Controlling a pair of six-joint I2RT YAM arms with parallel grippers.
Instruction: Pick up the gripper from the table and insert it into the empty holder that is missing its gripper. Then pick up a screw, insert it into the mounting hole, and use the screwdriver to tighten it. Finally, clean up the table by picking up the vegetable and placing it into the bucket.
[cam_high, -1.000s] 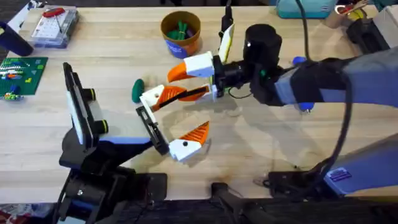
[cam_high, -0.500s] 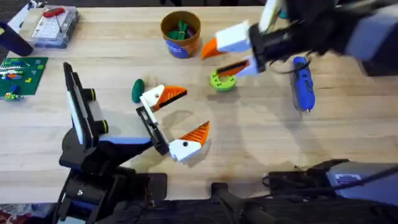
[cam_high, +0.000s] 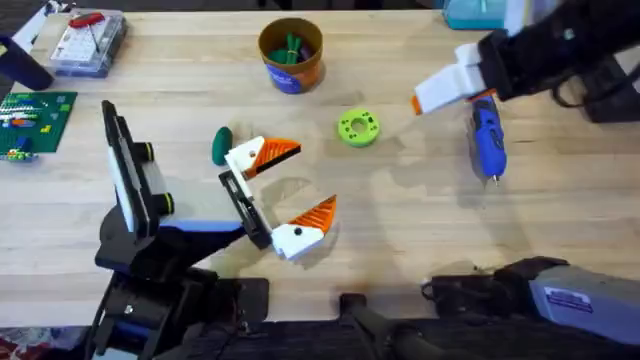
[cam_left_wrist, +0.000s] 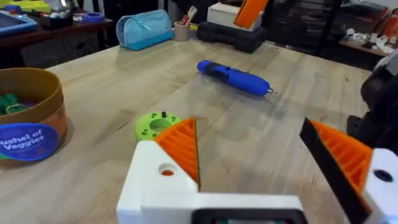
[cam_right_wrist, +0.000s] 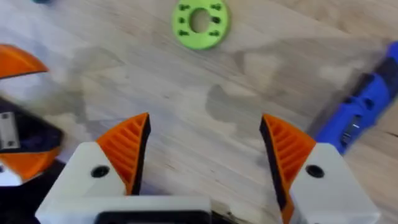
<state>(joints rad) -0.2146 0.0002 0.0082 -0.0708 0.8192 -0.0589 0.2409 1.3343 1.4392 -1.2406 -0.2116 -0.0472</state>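
We judged the task to be in its early part. The loose gripper finger (cam_high: 300, 230), with its white base, empty screw hole and ribbed orange tip, sat at the far end of the black holder bar (cam_high: 245, 205), touching it. We could not tell whether it was truly seated in its slot. The fixed finger (cam_high: 262, 155) sat at the bar's near end.

The blue screwdriver (cam_high: 487, 135) lay flat on the table (cam_high: 400, 230), so we took the screw to be not yet driven. The lime-green disc (cam_high: 358, 128) sat apart from the bar. The dark green vegetable (cam_high: 221, 146) rested on the wood just beside the loose finger, not yet cleared away.

The right gripper (cam_right_wrist: 205, 134) hung above the screwdriver, its jaws spread and nothing between them. The left gripper (cam_left_wrist: 249, 134) stood wide apart and empty too.

The orange-brown bucket (cam_high: 290, 55), with its blue band, stood at the far side of the table and held a few green pieces. We could not make them out further.
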